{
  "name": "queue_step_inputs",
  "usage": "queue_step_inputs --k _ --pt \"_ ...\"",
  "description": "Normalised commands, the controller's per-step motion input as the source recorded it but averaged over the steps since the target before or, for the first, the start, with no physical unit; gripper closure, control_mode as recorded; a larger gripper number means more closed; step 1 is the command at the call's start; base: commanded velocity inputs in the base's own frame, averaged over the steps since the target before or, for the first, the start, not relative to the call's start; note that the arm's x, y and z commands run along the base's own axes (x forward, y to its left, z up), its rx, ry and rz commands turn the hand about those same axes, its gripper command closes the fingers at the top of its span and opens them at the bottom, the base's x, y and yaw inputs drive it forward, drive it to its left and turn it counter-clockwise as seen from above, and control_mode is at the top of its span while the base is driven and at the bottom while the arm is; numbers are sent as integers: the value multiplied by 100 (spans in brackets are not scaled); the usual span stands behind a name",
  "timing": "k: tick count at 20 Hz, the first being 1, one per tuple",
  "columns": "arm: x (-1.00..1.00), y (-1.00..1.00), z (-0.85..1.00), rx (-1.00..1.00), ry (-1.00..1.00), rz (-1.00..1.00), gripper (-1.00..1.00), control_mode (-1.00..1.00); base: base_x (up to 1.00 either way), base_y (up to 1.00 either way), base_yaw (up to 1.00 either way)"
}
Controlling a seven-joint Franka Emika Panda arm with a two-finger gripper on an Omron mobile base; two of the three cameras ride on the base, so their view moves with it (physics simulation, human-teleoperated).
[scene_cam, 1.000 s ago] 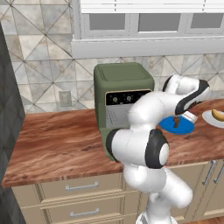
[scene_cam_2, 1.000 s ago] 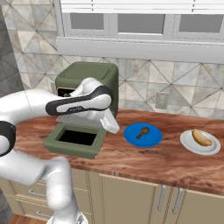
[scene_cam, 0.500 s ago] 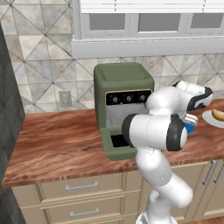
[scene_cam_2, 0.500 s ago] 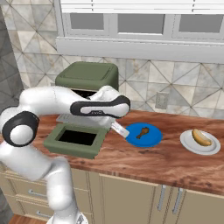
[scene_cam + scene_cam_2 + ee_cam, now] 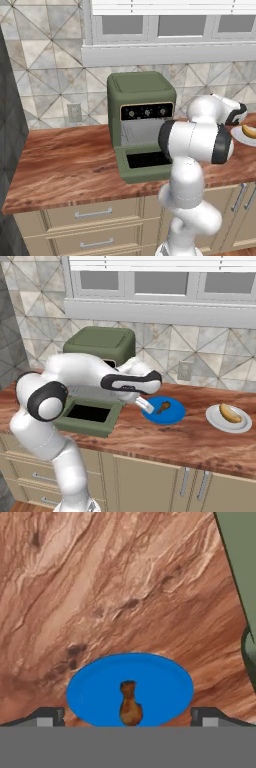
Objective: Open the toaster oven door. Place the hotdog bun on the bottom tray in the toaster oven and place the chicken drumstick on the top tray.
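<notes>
Olive-green, the toaster oven [image 5: 141, 107] sat on the wood-grain counter [image 5: 165, 438] with the toaster oven door [image 5: 89, 416] dropped flat, as a second before. Since then the arm had swung right, bringing the gripper [image 5: 145, 404] from over the door to the blue plate [image 5: 164, 411]. From the hand camera the chicken drumstick [image 5: 130, 704] lay between the widely parted fingertips [image 5: 49, 715], apparently not touched. From the right, the hotdog bun [image 5: 230, 413] rested on a white plate [image 5: 228, 419] further along.
</notes>
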Motion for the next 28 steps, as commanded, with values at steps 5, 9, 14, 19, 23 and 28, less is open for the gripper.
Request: queue_step_inputs --k 5,9,14,19,23,28 --pt "66 -49 25 12 31 2 -100 -100 0 0 0" --pt "79 -24 2 4 36 2 -100 -100 0 0 0" --pt "74 -2 0 0 33 4 -100 -100 0 0 0" --pt "73 11 20 0 18 1 -100 -100 0 0 0" --pt "71 2 13 0 20 1 -100 -100 0 0 0" --pt "66 0 0 0 23 2 -100 -100 0 0 0"
